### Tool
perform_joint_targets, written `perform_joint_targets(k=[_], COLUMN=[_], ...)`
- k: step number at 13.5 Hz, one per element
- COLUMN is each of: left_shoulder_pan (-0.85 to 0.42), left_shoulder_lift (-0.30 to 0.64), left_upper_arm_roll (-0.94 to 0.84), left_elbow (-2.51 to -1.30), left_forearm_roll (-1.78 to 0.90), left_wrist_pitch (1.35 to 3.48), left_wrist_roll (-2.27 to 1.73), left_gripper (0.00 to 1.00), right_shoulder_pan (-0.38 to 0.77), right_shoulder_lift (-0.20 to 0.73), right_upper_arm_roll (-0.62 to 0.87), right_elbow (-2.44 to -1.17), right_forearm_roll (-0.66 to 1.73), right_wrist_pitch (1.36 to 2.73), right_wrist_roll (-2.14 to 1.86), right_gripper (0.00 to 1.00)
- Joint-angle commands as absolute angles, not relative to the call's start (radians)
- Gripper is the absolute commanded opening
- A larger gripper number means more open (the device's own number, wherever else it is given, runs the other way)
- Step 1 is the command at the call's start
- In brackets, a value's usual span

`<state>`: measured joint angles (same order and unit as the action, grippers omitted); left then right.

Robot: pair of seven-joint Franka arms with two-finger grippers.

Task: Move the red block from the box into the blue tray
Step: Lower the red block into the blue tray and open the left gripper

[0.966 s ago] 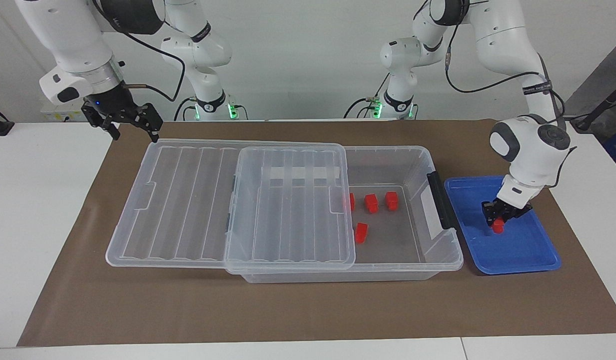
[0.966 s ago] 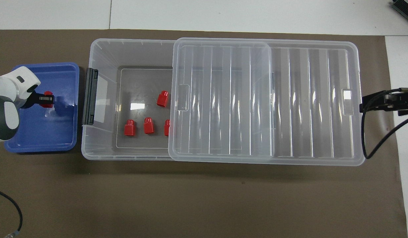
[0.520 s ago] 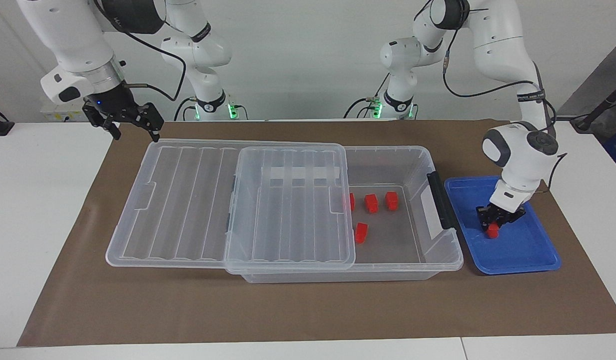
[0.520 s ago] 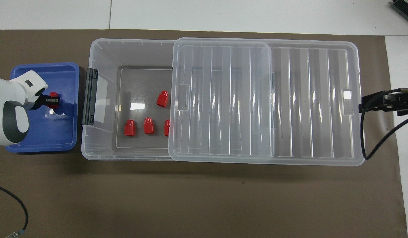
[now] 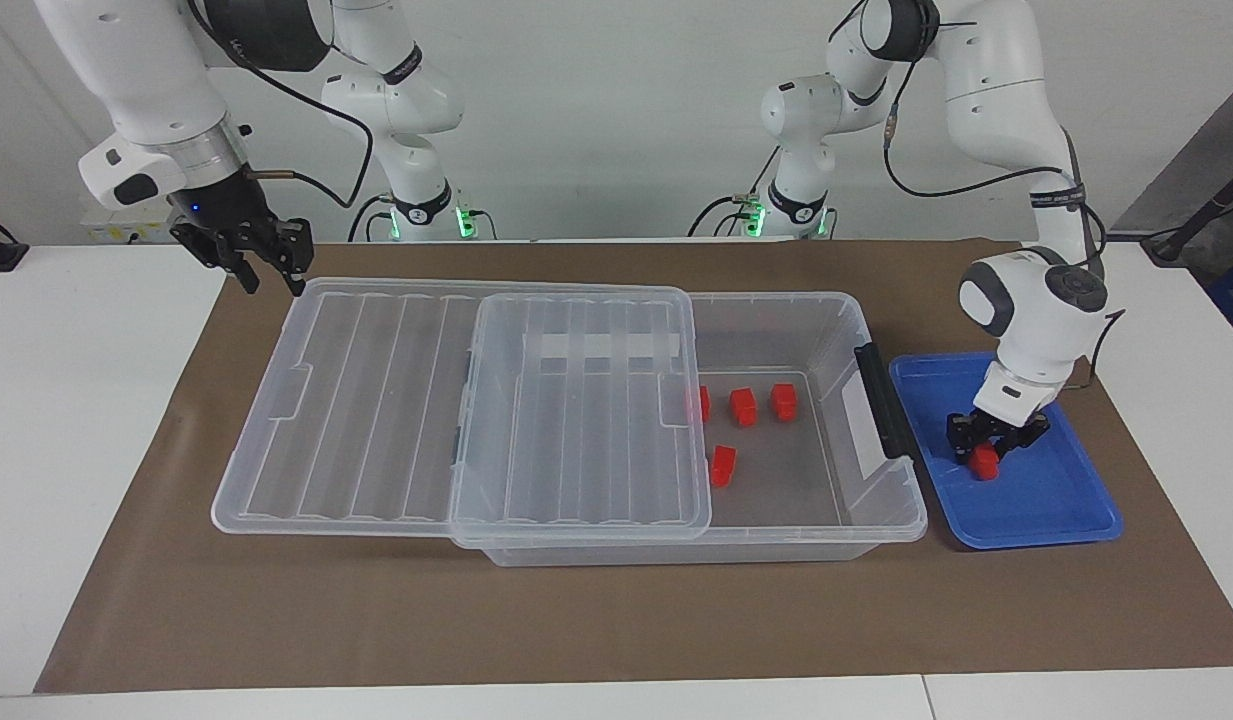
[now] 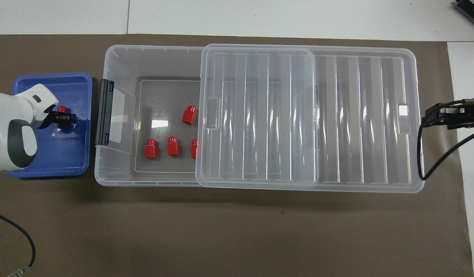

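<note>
Left gripper is seen low in the tray, with its fingers parted and standing either side of the block. Whether the pads are touching the block cannot be told; the block appears to rest on the tray floor, toward the tray's box-side half. Release is judged to be under way or just done.

Right gripper is in the air just off the lid corner at the right arm's end of the table, moving; its fingers are partly spread and closing and nothing is held.

Four more blocks are left in the open part of the box, one of them partly hidden under the lid's edge.

As for handling, the block is judged light, rigid and smooth, being small moulded plastic, so little force is needed, but slipping is possible if it is pinched on its narrow stepped top. A hold across the wider body, on two flat parallel faces, is judged safest. No fragility is expected; a short drop into the tray would likely do no harm.
</note>
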<state>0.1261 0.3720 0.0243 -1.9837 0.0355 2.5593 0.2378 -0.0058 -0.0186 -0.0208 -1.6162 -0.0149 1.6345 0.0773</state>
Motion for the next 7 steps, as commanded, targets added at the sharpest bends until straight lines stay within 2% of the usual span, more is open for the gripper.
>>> perform_joint_targets(k=[1, 4, 7], left_shoulder_pan=[0.123, 0.123, 0.124], left_shoulder_lift=[0.359, 0.312, 0.267], left_upper_arm_roll=[0.025, 0.020, 0.020], left_elbow=[-1.971, -1.856, -1.783], left_forearm_roll=[0.025, 0.025, 0.025], left_wrist_pitch=[2.538, 2.309, 2.119], left_wrist_roll=[0.255, 0.256, 0.258], left_gripper=[1.00, 1.00, 1.00], right_shoulder_pan=[-0.031, -0.093, -0.155], right_shoulder_lift=[-0.040, -0.038, 0.018], right_upper_arm_roll=[-0.018, -0.018, -0.018], right_elbow=[-1.681, -1.753, -1.766], right_forearm_roll=[0.000, 0.000, 0.000], right_wrist_pitch=[1.715, 1.848, 1.919], right_wrist_roll=[0.075, 0.077, 0.074], right_gripper=[0.00, 0.00, 0.00])
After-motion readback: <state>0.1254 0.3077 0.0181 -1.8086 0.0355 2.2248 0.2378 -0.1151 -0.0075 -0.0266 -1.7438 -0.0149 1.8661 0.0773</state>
